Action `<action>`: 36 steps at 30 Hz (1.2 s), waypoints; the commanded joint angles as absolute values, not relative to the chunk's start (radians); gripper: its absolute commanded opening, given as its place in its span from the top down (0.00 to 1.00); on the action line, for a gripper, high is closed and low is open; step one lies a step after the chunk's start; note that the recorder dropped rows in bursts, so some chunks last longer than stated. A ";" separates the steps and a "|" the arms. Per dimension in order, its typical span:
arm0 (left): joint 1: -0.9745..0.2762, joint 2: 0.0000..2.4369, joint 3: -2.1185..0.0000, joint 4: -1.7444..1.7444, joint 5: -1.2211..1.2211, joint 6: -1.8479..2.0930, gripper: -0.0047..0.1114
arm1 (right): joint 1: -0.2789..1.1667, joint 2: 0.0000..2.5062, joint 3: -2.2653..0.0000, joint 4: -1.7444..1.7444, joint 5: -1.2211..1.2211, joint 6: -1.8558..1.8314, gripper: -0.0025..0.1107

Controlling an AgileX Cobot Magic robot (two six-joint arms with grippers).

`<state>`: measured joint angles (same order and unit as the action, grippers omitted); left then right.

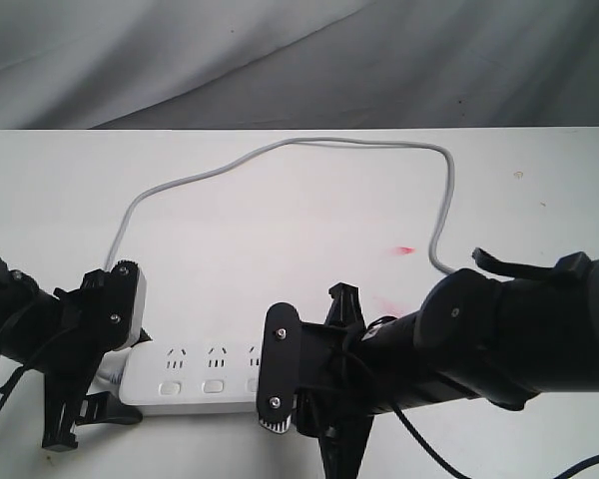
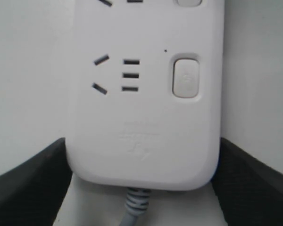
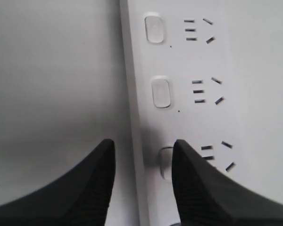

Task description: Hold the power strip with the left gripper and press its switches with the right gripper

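The power strip (image 1: 195, 377) lies flat on the white surface (image 1: 280, 230), sockets up, so the switches (image 3: 161, 92) can be hit from above. My left tool (image 1: 80, 411) is clamped across its cord end, hugging both long sides, I'd guess so it won't slide when pushed. My right tool (image 3: 142, 147) hangs with its fingers (image 3: 193, 188) apart, one over a switch, the other off the strip's side. The right arm hides the strip's other half from outside, and I can't tell if that finger's touching.
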<state>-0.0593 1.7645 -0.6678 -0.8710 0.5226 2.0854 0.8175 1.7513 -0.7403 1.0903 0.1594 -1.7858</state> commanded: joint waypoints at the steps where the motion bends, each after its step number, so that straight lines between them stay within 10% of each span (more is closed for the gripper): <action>1: -0.057 1.770 -0.670 -0.853 0.495 2.093 0.49 | 0.814 1.761 -0.751 1.083 0.150 -1.806 0.65; 36: -0.057 1.770 -0.670 -0.853 0.493 2.093 0.49 | 0.814 1.805 -0.734 1.116 0.196 -1.766 0.65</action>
